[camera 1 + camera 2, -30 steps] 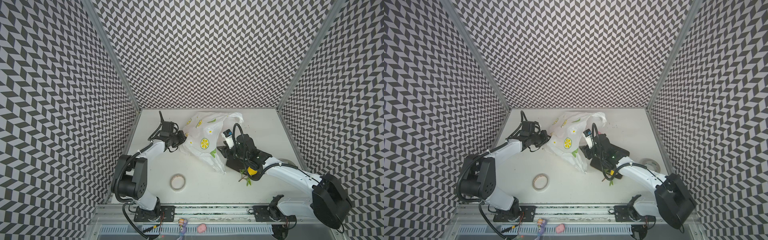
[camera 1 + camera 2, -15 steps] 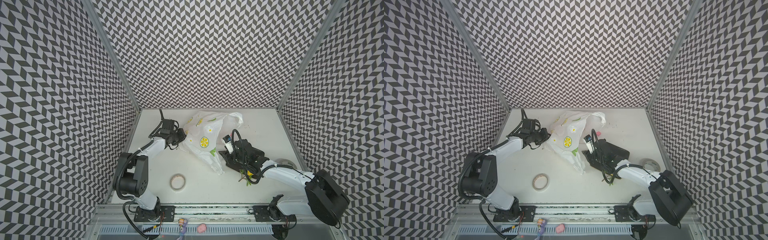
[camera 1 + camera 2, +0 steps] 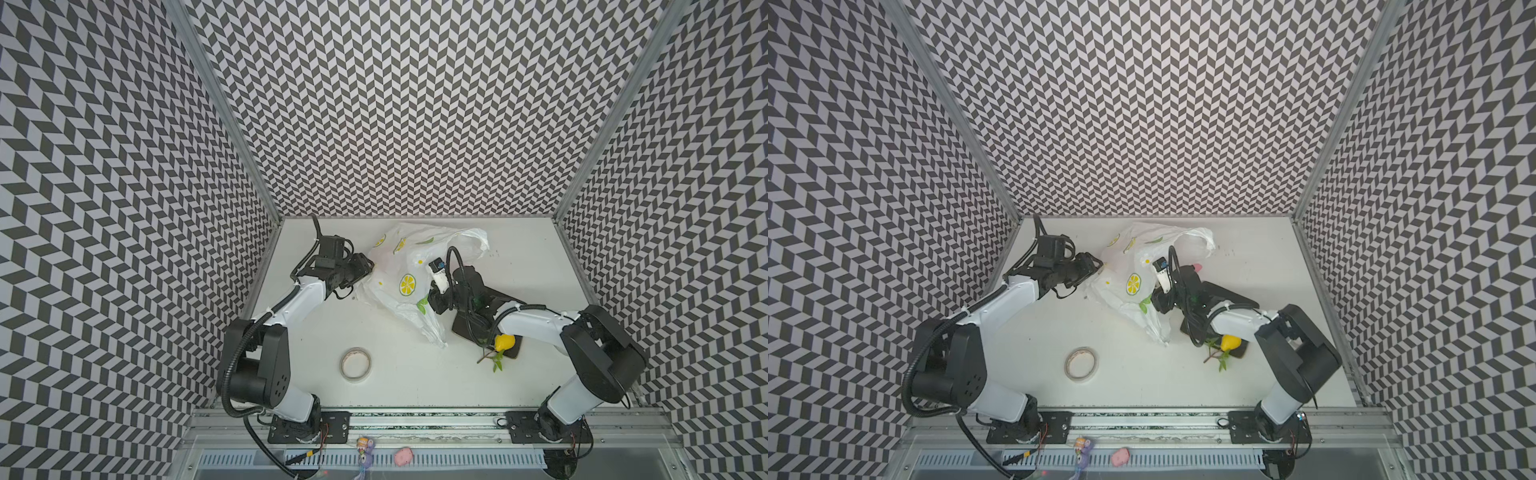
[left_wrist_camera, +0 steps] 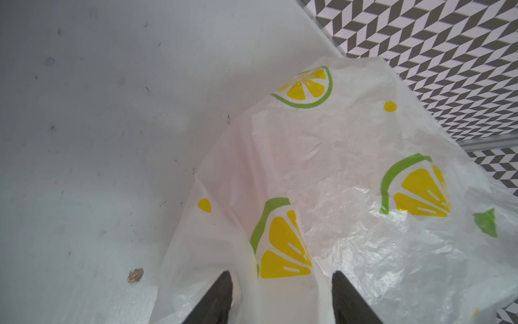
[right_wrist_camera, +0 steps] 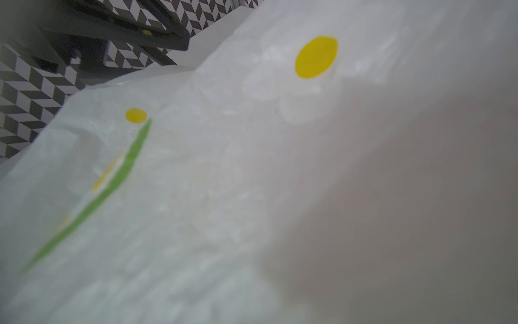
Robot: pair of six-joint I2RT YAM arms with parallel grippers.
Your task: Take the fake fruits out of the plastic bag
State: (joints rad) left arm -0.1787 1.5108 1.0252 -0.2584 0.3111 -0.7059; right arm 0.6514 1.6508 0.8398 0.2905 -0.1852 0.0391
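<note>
The plastic bag, white with lemon-slice prints, lies crumpled at the back middle of the table. My left gripper is at its left edge, jaws apart, with a loose fold of film between the fingers. My right gripper presses into the bag's right side. Its jaws are hidden, because film fills the right wrist view. One fake fruit, a yellow pear with a leafy twig, lies outside the bag by the right forearm. No other fruit shows.
A dark tray lies under the right arm, and the pear rests at its near corner. A tape roll sits toward the front middle. A small pink thing shows behind the right wrist. Patterned walls close three sides.
My left gripper was shut on the bag's left edge and has opened. My right gripper has pushed further left into the bag's side.
</note>
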